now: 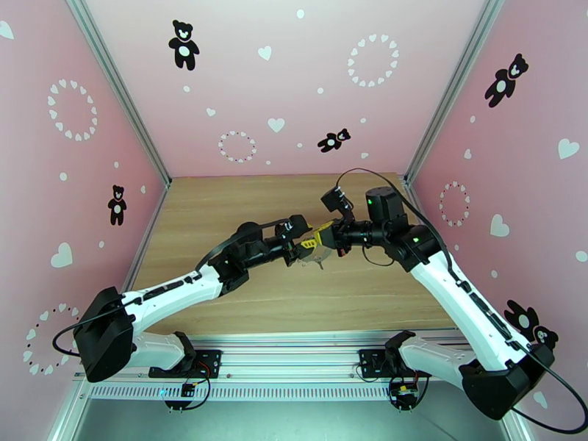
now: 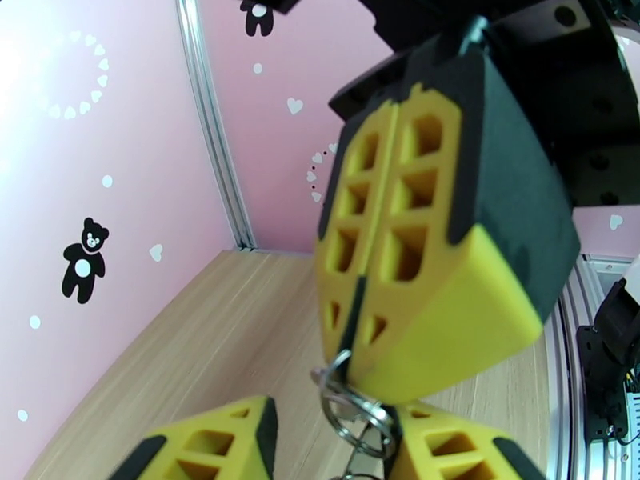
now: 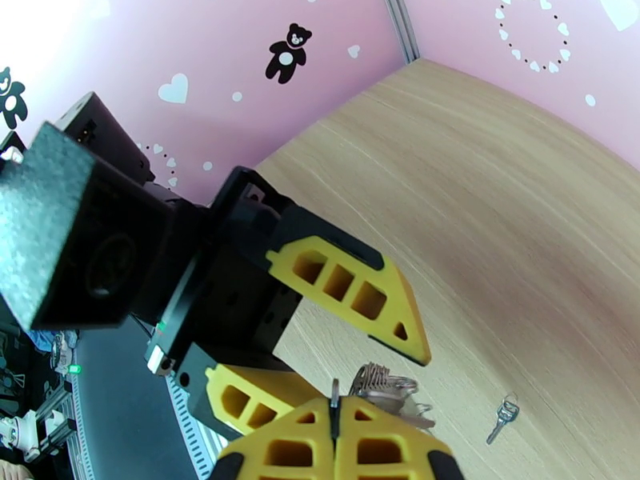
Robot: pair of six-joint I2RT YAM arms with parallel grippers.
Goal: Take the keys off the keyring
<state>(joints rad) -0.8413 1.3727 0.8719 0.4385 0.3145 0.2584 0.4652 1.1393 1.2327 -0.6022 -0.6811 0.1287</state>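
My right gripper (image 3: pixel 334 442) is shut on the keyring (image 3: pixel 382 387), pinching a thin metal edge of it; the rest bunches just past the fingertips. In the left wrist view the shut right gripper (image 2: pixel 362 330) hangs over the keyring's wire loops (image 2: pixel 356 410). My left gripper (image 2: pixel 336 462) is open, its fingers (image 3: pixel 352 294) standing on either side of the keyring. One small key (image 3: pixel 502 416) lies loose on the table to the right. Both grippers meet above mid-table, left gripper (image 1: pixel 300 249) facing right gripper (image 1: pixel 320 239). I cannot tell whether a key still hangs on the ring.
The wooden table (image 1: pixel 220 207) is walled in by pink panels on three sides. A metal rail (image 1: pixel 294 339) runs along the near edge by the arm bases.
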